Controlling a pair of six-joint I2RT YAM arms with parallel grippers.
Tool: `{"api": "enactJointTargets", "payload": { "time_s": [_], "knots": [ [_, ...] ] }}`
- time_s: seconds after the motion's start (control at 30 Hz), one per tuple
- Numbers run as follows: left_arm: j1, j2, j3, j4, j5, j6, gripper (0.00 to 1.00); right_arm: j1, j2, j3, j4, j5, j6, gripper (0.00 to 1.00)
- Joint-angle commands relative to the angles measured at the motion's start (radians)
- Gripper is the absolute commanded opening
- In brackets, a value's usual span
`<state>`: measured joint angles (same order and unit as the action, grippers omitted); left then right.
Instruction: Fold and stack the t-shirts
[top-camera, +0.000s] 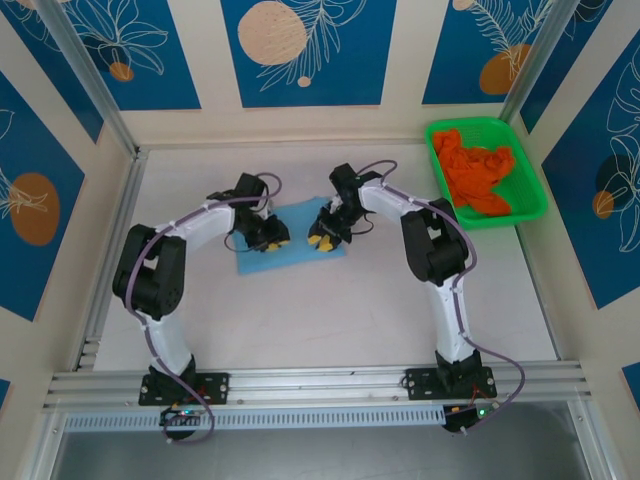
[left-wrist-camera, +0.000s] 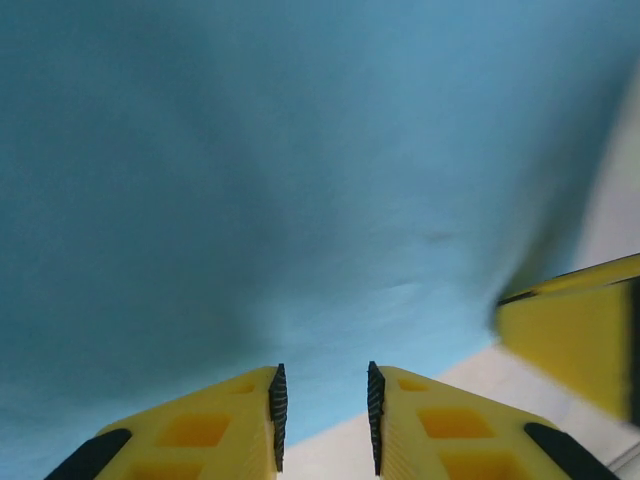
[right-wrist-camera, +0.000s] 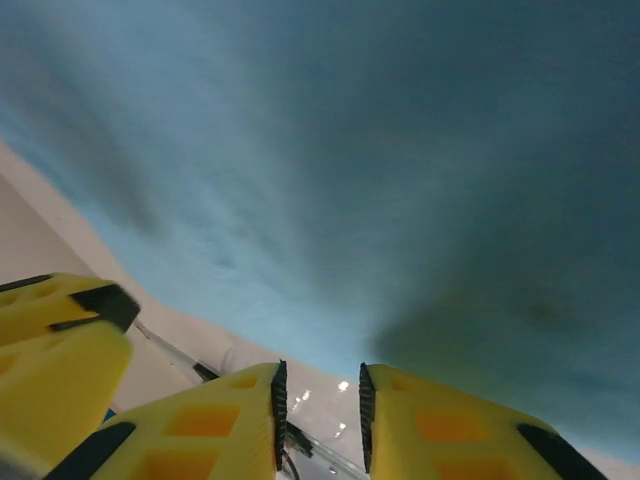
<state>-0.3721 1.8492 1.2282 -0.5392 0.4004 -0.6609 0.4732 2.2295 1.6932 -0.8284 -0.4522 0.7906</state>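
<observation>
Blue t-shirt (top-camera: 296, 252) lies beneath left tool (top-camera: 272, 243) and right tool (top-camera: 322, 241).

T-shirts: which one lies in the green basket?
The orange t-shirt, crumpled in the green basket; the light blue t-shirt lies flat on the table.

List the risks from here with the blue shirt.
1. The left gripper and right gripper sit close together over the blue t-shirt; they might collide.
2. Both pairs of jaws stand narrowly apart with no cloth between them, so a pinch may miss the fabric.
</observation>
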Motion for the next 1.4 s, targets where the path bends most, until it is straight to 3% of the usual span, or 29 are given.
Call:
{"api": "enactJointTargets", "payload": {
  "time_s": [0.0, 0.23, 0.5, 0.67, 0.83, 0.97, 1.1, 1.27, 1.37],
  "knots": [
    [0.024, -0.012, -0.079, -0.026, 0.012, 0.082, 0.29, 0.002, 0.042, -0.05, -0.02, -0.01, -0.044, 0.27],
    [0.066, -0.114, -0.188, -0.106, -0.096, 0.166, 0.31, 0.012, -0.014, -0.219, 0.029, 0.037, -0.074, 0.24],
    [0.146, -0.258, -0.323, -0.143, -0.256, 0.112, 0.39, 0.018, -0.109, -0.354, 0.102, 0.05, -0.053, 0.27],
    [0.187, -0.282, -0.193, -0.188, -0.231, 0.122, 0.38, 0.016, -0.268, -0.381, 0.155, 0.095, -0.05, 0.36],
    [0.174, -0.245, 0.016, -0.19, -0.156, 0.082, 0.37, -0.014, -0.357, -0.341, 0.184, 0.196, -0.015, 0.31],
    [0.108, -0.157, 0.151, -0.14, -0.103, 0.089, 0.33, -0.043, -0.265, -0.186, 0.129, 0.176, -0.014, 0.19],
    [0.031, 0.002, 0.285, -0.172, -0.066, 0.156, 0.23, -0.06, -0.116, -0.003, 0.045, 0.16, -0.017, 0.08],
    [0.037, 0.116, 0.304, -0.156, -0.147, 0.236, 0.22, -0.086, 0.037, 0.155, -0.021, 0.162, -0.036, 0.06],
    [0.09, 0.172, 0.314, -0.169, -0.198, 0.252, 0.2, -0.114, 0.117, 0.231, -0.065, 0.153, -0.043, 0.06]
  ]
}}
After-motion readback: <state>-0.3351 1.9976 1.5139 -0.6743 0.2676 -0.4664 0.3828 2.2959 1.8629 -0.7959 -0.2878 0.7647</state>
